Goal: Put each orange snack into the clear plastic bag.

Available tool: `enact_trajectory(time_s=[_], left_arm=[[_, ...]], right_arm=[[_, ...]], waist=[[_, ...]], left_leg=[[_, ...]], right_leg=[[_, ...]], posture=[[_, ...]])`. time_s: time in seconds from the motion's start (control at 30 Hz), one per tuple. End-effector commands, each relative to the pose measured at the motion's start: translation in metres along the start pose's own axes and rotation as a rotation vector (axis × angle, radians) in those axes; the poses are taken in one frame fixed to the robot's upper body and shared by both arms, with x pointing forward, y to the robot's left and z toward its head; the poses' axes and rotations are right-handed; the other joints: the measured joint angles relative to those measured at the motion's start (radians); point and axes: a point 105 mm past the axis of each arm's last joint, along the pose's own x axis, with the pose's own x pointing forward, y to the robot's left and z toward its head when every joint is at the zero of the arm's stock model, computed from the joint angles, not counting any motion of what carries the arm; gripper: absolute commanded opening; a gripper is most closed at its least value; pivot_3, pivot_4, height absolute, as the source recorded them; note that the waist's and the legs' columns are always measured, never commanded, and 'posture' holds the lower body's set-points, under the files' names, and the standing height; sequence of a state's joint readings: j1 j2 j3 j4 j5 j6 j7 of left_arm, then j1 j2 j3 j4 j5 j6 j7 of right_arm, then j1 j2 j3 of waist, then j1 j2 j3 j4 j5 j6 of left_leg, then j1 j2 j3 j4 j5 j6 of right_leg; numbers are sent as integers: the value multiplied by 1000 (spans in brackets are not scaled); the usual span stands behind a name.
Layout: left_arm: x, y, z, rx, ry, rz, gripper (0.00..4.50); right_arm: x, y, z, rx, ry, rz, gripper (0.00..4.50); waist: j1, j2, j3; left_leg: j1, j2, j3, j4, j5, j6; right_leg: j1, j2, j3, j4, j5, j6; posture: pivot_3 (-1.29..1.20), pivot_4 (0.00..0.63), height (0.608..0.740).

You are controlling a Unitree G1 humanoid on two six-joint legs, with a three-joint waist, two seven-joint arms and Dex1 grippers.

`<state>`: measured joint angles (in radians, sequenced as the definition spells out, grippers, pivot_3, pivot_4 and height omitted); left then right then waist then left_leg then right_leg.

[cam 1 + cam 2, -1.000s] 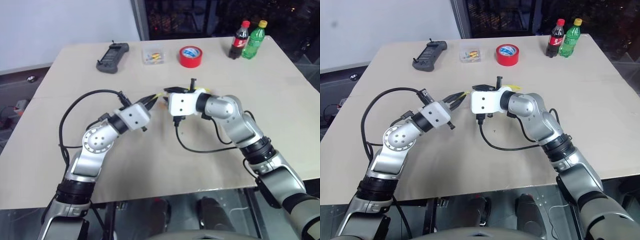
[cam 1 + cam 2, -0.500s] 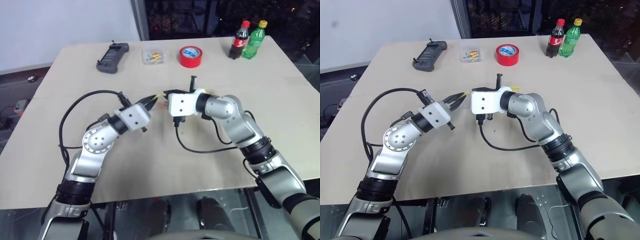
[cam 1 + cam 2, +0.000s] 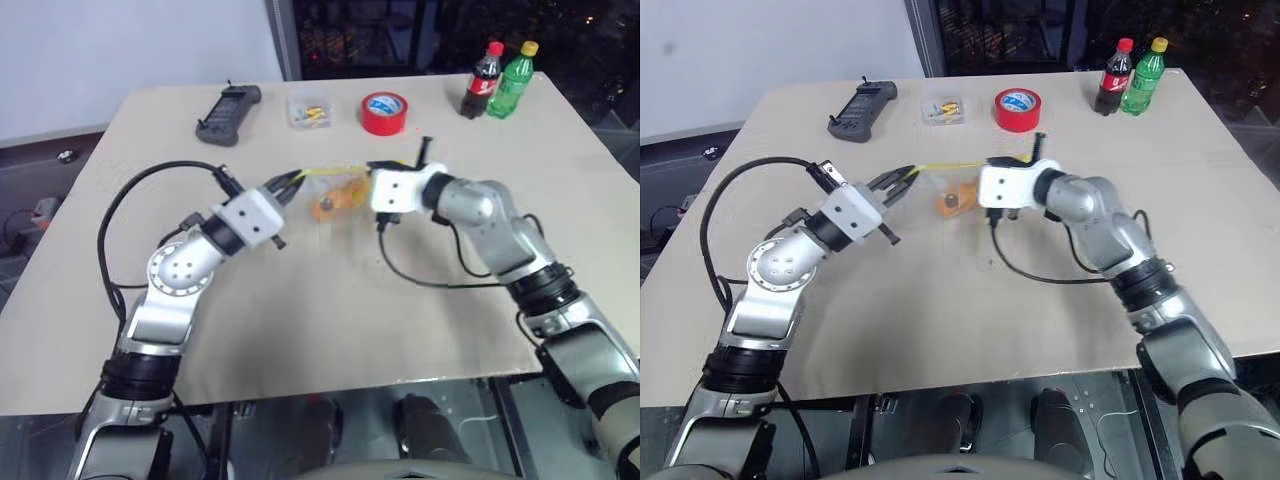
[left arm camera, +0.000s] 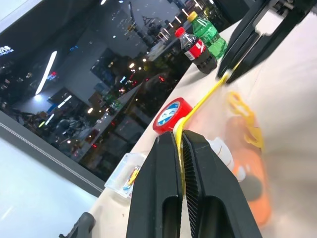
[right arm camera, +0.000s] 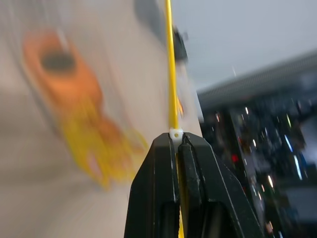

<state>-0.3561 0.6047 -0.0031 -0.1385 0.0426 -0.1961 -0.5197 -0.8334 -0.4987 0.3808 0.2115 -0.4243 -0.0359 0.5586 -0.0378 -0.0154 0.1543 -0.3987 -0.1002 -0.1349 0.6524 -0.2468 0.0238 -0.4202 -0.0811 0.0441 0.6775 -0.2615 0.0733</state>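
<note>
Now stretched taut at frame centre — clear plastic bag (image 3: 335, 195), orange snacks (image 3: 335, 200) inside, between clenched left gripper (image 3: 296, 180) and just-shifted right gripper (image 3: 370, 172) — sealing likely.

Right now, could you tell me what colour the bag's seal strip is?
Yellow; the seal strip shows best in the left wrist view.

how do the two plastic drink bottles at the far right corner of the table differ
The dark cola bottle with the red cap and red label holds a near-black drink, while the green bottle with the yellow cap is green all through. The cola bottle stands to the left, the green one to the right, close beside it. Both are upright, capped and about the same height, standing on the beige table far from both grippers.
</note>
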Motion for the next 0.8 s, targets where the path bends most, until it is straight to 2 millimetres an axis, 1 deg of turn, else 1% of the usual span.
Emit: enact_trajectory(time_s=[0.03, 0.17, 0.27, 0.3, 0.37, 0.43, 0.5, 0.57, 0.63, 0.67, 0.73, 0.77, 0.8], left_arm=[[-13, 42, 3, 36, -1, 160, 0], [-9, 44, -6, 20, 26, 157, 0], [5, 48, -25, 25, 69, 156, 0], [9, 52, -29, 33, 77, 161, 0], [18, 66, -33, 76, 85, 183, 0], [25, 84, -29, 115, 65, 200, 0], [26, 92, -25, 139, 46, 187, 0], [22, 89, -26, 137, 34, 149, 0], [17, 75, -26, 145, 23, 90, 0], [13, 64, -28, 154, 26, 53, 0], [3, 35, -33, 171, 36, -41, 0], [-2, 20, -36, 170, 43, -78, 0], [-6, 10, -37, 165, 47, -106, 0]], right_arm=[[-27, -25, -62, 68, 236, -108, 13], [-31, -33, -75, 66, 290, -146, 13], [-28, -47, -80, 47, 294, -175, 13], [-27, -54, -80, 35, 292, -186, 13], [-28, -72, -79, 14, 288, -227, 13], [-35, -95, -78, -13, 289, -281, 13], [-43, -106, -77, -12, 281, -307, 13], [-49, -98, -72, 18, 237, -280, 13], [-51, -80, -59, 53, 161, -220, 13], [-53, -67, -54, 74, 141, -192, 13], [-55, -34, -44, 104, 90, -112, 13], [-56, -14, -40, 135, 76, -62, 13], [-58, 1, -38, 151, 68, -26, 13]], waist=[[-4, 0, 0], [-5, 0, 0], [-2, 0, 0], [-1, 0, 0], [-1, 0, 0], [-2, 0, 0], [-3, -1, 0], [-6, -1, 0], [-9, -1, 0], [-14, 0, 0], [-21, 0, 0], [-23, 0, 0], [-23, 0, 0]], left_leg=[[0, 0, 0, 0, 0, 0], [1, 1, 1, 0, 0, 0], [0, 0, 1, 0, 0, 0], [0, 0, 1, 0, 0, 0], [0, 0, 1, 0, 0, 0], [-1, 0, 0, 0, 0, 0], [-2, 0, 0, 0, 0, 0], [-4, 0, 0, -2, 0, 0], [-4, 0, 0, -4, 0, 0], [-3, 0, 0, -4, 0, 0], [-4, -1, 0, -5, 0, 1], [-5, 0, 0, -4, 0, 1], [-5, 0, 0, -4, 0, 1]], right_leg=[[0, 0, 0, 0, 0, 0], [0, 1, 1, 0, 0, 0], [0, 1, 1, 0, 0, 0], [0, 1, 1, 0, 0, 0], [0, 1, 0, 0, 0, 0], [-1, 0, 0, 0, 0, 0], [-2, 0, 0, -1, 0, 0], [-4, -1, 0, -2, 0, 0], [-4, -5, 0, -5, 0, 0], [-4, -5, 0, -6, 0, 0], [-6, -5, 0, -5, 0, 0], [-7, -5, 0, -4, 0, 0], [-7, -5, 1, -4, 0, 0]], posture=[[0, 150, 740], [0, 150, 740], [0, 150, 740], [0, 150, 740], [0, 150, 740], [0, 150, 740], [0, 150, 740], [0, 150, 740], [0, 150, 740], [0, 150, 740], [0, 150, 740], [0, 150, 740], [0, 150, 740]])
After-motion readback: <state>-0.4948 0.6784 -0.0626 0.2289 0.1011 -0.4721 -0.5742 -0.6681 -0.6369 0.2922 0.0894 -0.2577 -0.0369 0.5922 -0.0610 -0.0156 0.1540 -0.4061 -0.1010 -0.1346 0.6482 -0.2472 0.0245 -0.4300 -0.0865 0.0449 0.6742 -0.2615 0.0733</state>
